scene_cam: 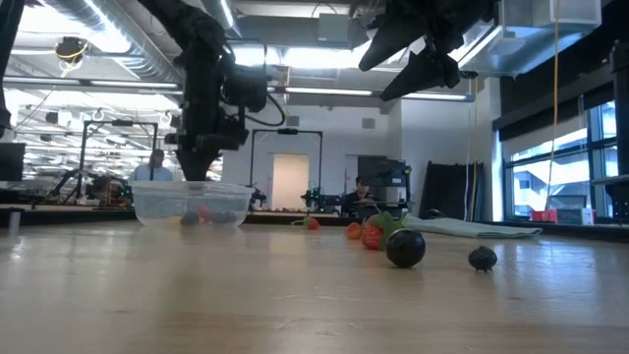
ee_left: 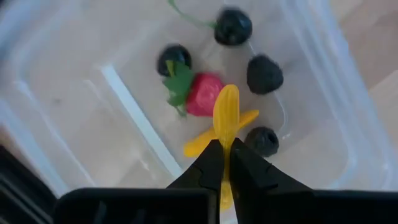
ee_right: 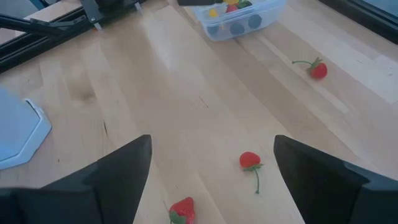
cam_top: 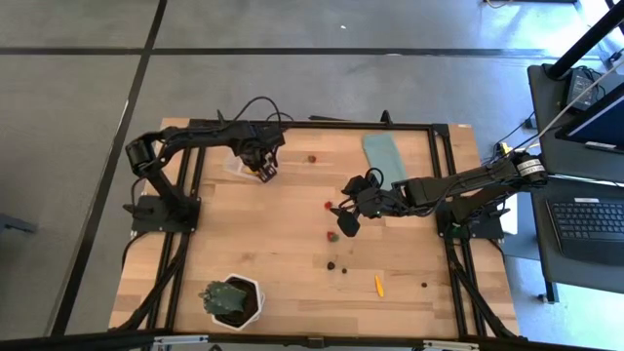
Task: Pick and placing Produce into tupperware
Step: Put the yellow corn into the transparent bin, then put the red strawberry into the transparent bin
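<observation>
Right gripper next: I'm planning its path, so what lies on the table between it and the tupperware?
In the right wrist view, between the open right gripper and the tupperware lies bare wood; two red pieces sit just ahead, a cherry-like one off to the side.

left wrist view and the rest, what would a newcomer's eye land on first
The left claw is shut on a yellow piece above the clear tub, which already holds a strawberry and dark berries. Mid-table, the right claw hangs wide open over loose strawberries. A potted plant sits at the table's near edge.
</observation>
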Controlling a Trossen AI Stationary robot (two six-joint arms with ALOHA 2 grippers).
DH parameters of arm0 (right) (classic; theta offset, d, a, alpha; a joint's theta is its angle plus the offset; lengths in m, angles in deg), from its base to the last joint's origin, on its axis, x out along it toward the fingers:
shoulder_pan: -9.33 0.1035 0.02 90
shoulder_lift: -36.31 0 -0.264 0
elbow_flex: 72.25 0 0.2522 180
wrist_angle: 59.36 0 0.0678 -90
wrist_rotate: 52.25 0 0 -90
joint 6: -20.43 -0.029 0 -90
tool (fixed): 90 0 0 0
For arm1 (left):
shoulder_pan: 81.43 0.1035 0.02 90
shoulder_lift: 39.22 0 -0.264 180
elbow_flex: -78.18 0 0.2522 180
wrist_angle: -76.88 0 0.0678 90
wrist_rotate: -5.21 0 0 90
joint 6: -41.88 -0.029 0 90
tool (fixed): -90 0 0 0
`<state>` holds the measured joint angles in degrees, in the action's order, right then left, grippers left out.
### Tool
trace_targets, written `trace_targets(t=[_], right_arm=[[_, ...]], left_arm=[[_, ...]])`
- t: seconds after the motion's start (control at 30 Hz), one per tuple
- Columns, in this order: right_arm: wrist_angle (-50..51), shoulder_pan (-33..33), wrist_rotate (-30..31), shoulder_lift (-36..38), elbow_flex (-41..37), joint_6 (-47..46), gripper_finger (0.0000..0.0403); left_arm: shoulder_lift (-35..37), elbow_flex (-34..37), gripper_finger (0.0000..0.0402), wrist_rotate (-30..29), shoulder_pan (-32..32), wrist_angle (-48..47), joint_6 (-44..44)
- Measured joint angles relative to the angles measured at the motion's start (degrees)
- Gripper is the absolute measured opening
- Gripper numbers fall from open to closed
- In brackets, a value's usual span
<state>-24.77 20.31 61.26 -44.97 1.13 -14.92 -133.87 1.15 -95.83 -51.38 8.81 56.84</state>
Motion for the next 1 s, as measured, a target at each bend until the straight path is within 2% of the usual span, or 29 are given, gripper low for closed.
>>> trace_targets(t=[0.2,0.6,0.8,1.0], right_arm=[[0.0,0.0,0.0,0.0,0.0,0.0,0.0339],[0.0,0.0,0.0,0.0,0.0,-0.1,0.0339],[0.0,0.0,0.0,0.0,0.0,-0.2,0.0339],[0.0,0.0,0.0,0.0,0.0,-0.2,0.0339]], left_arm=[[0.0,2.8,0.0018,-0.1,-0.2,3.7,0.0],[0.0,2.9,0.0024,-0.2,-0.2,4.2,-1.8],[0.0,2.9,0.0057,-3.2,-0.8,4.5,-2.0],[0.0,2.9,0.0107,-2.9,-0.8,4.5,-1.9]])
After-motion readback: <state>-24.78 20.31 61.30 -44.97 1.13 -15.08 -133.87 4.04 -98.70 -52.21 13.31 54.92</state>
